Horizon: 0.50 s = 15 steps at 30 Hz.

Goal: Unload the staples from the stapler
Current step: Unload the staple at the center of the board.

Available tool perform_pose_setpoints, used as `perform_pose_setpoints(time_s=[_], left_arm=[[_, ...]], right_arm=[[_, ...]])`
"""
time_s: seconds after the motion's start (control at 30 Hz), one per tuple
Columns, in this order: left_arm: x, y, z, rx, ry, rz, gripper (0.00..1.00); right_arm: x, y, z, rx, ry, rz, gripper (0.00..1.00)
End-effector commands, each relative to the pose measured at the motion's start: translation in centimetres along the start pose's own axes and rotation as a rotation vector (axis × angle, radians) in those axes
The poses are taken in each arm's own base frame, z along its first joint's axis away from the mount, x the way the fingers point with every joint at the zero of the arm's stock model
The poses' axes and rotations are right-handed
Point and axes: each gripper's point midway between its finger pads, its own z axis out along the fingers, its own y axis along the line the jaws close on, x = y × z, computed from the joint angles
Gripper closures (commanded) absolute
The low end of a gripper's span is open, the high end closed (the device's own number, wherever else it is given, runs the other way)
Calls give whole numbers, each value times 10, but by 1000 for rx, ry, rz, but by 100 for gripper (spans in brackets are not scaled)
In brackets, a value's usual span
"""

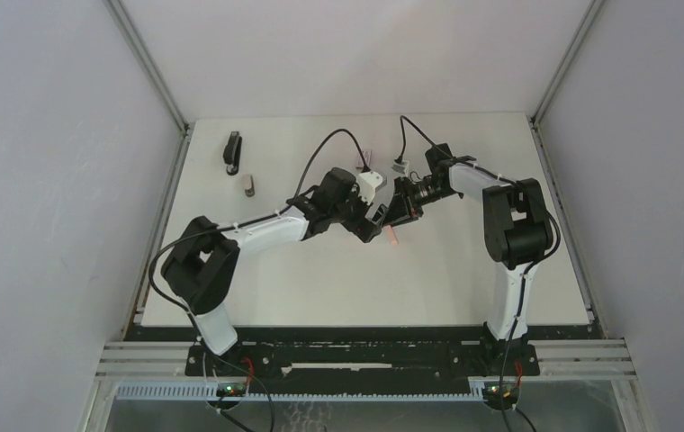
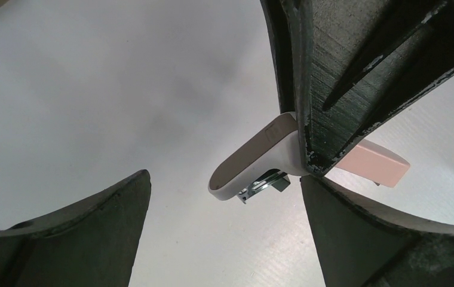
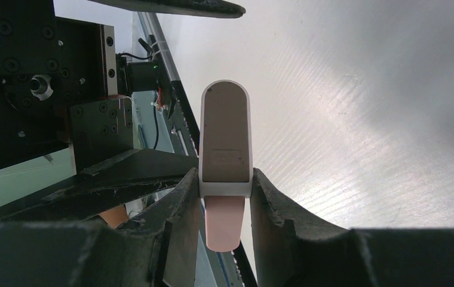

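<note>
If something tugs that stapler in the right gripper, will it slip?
Probably stiff: the stapler looks like hard plastic. Its smooth shell may slip or pivot; the right gripper pinches only its sides. The metal part underneath might swing loose.

The stapler [image 3: 225, 140] is taupe on top, white along its edge and pale pink at its base, with a silvery metal part [image 2: 263, 184] beneath. The desk [image 1: 320, 279] is plain white. The second stapler [image 1: 233, 151], upper left, is black.
</note>
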Motion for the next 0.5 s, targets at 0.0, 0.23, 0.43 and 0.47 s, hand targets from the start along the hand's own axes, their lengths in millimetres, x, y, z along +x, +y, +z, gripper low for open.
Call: perform_pose_setpoints(time_s=[0.0,0.23,0.43,0.47], left_arm=[[-34,-1,1,-6,-63,-18,0],[-21,18,-3,-108,-37,28,7],[-12,39,-24,-188,-35,112,18],[-10,45,-27,-201,-34,119,19]], right_arm=[[-6,19,-4,-20,-22,-63,75],[-7,22,-8,-33,-31,-64,75],[-8,22,-11,-34,-38,-63,75],[-8,22,-11,-35,-38,-63,75]])
